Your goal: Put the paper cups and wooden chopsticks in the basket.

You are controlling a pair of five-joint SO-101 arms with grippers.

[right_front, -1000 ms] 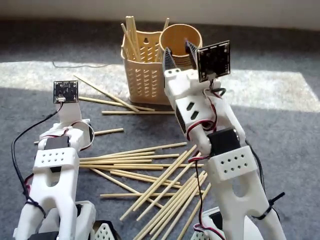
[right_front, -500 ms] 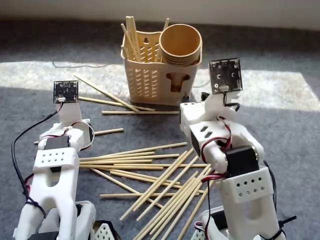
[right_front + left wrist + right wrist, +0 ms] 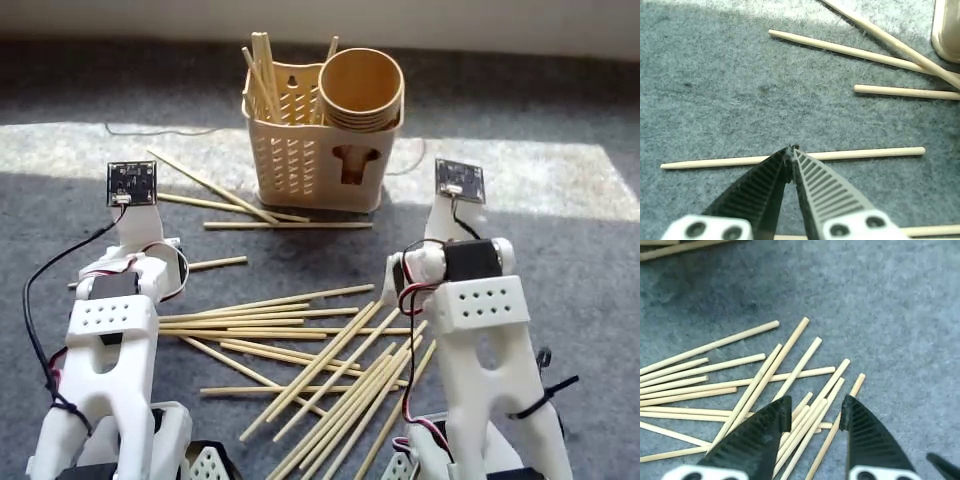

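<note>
Gathering chopsticks is judged the current step. On the left gripper [image 3: 791, 150], jaws are pressed together, empty, tip over a single chopstick [image 3: 865, 152]. On the right gripper [image 3: 816, 412], jaws are spread above the loose chopstick pile [image 3: 755, 385]; the next move calls for descent and closure on one stick. The basket [image 3: 290, 165] holds upright chopsticks [image 3: 264, 65] leftward and stacked paper cups [image 3: 362, 90] rightward.

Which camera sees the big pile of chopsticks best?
The high view: the whole pile of chopsticks lies spread on the carpet. The right wrist view shows some stick ends close up; the left wrist view, stray sticks nearby.
</note>
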